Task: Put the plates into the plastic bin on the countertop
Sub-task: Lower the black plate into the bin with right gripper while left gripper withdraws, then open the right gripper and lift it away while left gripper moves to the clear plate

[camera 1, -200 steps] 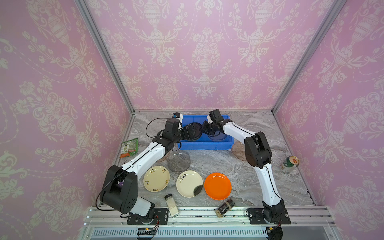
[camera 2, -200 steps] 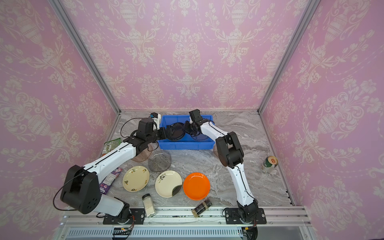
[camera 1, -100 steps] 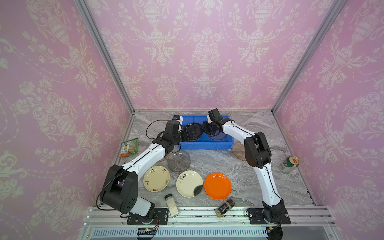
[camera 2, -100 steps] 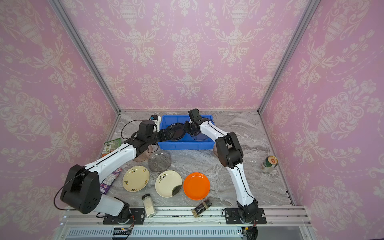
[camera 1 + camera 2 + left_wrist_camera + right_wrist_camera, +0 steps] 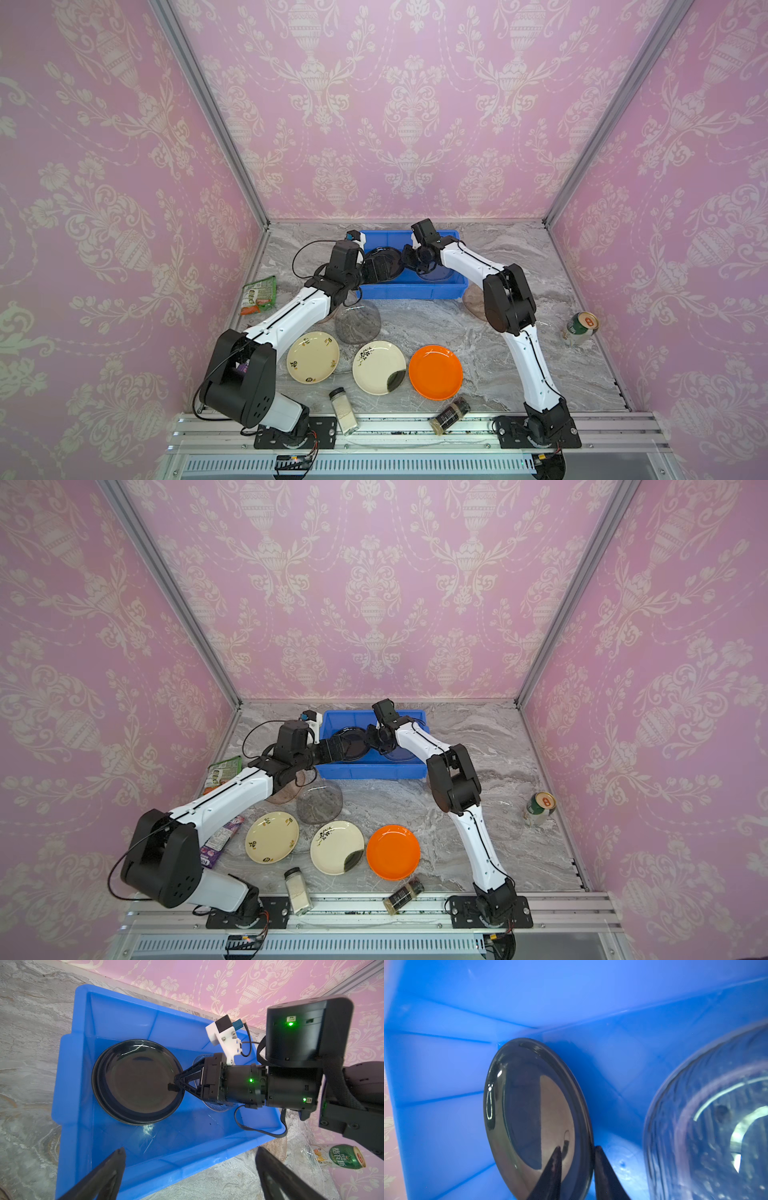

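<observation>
- The right gripper [image 5: 175, 1086] is closed narrow on the rim of the glossy black plate [image 5: 135, 1082]. The plate is inside the blue plastic bin [image 5: 68, 1088], toward one end. Whether its far edge rests on the bin floor cannot be told.
- The hold is a thin pinch on a slick rim, so the plate could swivel or slide out before it lies flat.
- A clear glass plate [image 5: 716, 1126] lies in the bin just beside the black one. Letting go from a tilt could knock the two together and chip the glass.
- The left gripper [image 5: 190, 1148] hangs wide open and empty over the bin's near wall, close to the right arm. A careless retreat by either arm could clip the other or nudge the bin.
- An orange plate [image 5: 435, 372], a cream plate with small motifs [image 5: 312, 356], a cream plate with a dark patch [image 5: 379, 366] and a grey glass plate [image 5: 357, 322] wait on the countertop [image 5: 436, 328]. A skewed black plate would probably crowd them later.
</observation>
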Motion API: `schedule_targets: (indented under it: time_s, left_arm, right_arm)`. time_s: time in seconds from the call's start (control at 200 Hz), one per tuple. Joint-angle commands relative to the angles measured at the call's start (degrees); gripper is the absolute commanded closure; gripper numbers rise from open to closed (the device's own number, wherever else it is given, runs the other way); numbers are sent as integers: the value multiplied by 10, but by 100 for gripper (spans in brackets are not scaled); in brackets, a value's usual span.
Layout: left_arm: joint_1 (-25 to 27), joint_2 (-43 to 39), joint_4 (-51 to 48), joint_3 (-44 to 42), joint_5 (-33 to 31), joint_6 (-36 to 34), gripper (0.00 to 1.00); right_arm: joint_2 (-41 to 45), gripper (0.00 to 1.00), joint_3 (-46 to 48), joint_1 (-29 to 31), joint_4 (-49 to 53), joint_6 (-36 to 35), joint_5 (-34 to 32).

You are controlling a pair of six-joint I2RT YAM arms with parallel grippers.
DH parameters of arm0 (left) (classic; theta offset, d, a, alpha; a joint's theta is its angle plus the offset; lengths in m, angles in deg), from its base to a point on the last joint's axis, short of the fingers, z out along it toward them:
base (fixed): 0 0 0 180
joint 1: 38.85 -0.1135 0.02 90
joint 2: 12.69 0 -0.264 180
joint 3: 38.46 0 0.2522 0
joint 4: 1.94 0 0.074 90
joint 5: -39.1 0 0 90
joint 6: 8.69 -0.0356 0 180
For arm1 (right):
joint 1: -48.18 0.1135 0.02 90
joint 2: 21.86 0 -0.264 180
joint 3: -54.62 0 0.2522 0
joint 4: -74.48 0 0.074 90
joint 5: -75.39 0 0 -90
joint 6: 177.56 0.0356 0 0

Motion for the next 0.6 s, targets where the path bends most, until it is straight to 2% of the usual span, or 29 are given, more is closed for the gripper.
schedule_targets:
  time_s: [0.0, 0.06, 0.11, 0.185, 0.275, 0.435, 0.595]
  left_arm:
    - [-3, -3, 3, -11, 8, -10, 1]
    - [-3, -3, 4, -11, 11, -9, 1]
    - [-3, -1, 5, -11, 11, -7, 1]
    - [-1, 1, 5, -9, 11, -6, 1]
    - [4, 3, 2, -2, 11, -7, 1]
    - [38, 9, -16, 20, 2, -28, 1]
    - [104, 45, 2, 46, 47, -19, 1]
  right_arm:
    - [5, 71, -13, 5, 12, -15, -9]
    - [12, 70, -8, 6, 14, -17, -13]
    - [22, 61, -1, 5, 20, -21, -22]
    - [40, 56, 10, 6, 27, -30, -31]
    - [82, 56, 47, 5, 20, -36, -44]
    - [210, 56, 118, -12, 24, -62, -79]
    - [393, 57, 234, -91, 12, -71, -100]
